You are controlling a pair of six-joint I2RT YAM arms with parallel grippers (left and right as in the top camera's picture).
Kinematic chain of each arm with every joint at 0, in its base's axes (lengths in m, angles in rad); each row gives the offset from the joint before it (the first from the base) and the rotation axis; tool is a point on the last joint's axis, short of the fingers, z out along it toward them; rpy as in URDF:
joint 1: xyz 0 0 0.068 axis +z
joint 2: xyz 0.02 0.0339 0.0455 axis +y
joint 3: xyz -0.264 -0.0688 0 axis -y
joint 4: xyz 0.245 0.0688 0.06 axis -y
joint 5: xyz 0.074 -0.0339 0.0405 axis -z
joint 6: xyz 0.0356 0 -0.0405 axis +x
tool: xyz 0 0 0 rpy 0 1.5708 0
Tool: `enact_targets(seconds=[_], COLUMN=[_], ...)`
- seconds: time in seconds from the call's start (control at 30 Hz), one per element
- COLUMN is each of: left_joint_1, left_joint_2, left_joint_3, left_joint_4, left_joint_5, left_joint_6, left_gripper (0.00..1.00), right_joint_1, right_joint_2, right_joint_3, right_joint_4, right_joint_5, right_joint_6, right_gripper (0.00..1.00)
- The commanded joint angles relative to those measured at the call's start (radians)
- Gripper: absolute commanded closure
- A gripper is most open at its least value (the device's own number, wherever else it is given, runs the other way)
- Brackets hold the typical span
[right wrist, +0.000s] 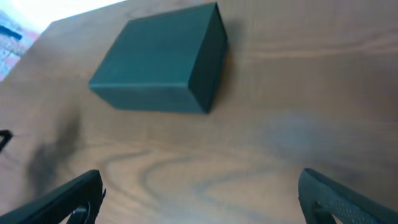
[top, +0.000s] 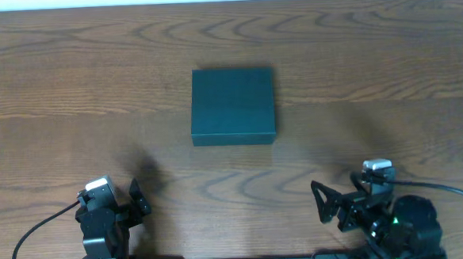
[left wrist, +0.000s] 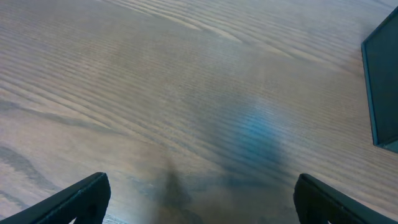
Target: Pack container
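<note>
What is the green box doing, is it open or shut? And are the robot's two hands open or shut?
container: shut, lid down, lying flat on the table, nothing touching it.
left gripper: open, empty, well away from the container.
right gripper: open, empty, well away from the container.

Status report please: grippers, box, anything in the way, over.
Left gripper open, empty. Right gripper open, empty. Box closed, mid-table, untouched. Nothing in the way.
</note>
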Motion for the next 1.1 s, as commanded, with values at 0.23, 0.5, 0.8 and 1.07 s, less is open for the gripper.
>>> enact_targets(seconds=[0.23, 0.5, 0.8, 1.07], left_joint_1=[0.006, 0.006, 0.006, 0.006], left_joint_2=[-0.009, -0.009, -0.009, -0.009], left_joint_3=[-0.011, -0.011, -0.011, -0.011], left_joint_4=[0.003, 0.003, 0.003, 0.003], left_joint_5=[0.000, 0.000, 0.000, 0.000], left_joint_6=[0.014, 0.014, 0.014, 0.014], left_gripper=[0.05, 0.05, 0.05, 0.05], right_joint_1=[0.011, 0.023, 0.023, 0.023], right_joint_2=[-0.169, -0.167, -0.167, -0.167], right_joint_3=[-0.300, -0.317, -0.317, -0.317], right_joint_4=[0.204, 0.224, 0.224, 0.224], right_joint_5=[0.043, 0.097, 0.097, 0.097], right_joint_6=[-0.177, -0.176, -0.176, -0.176], right_gripper=[0.01, 0.01, 0.01, 0.01])
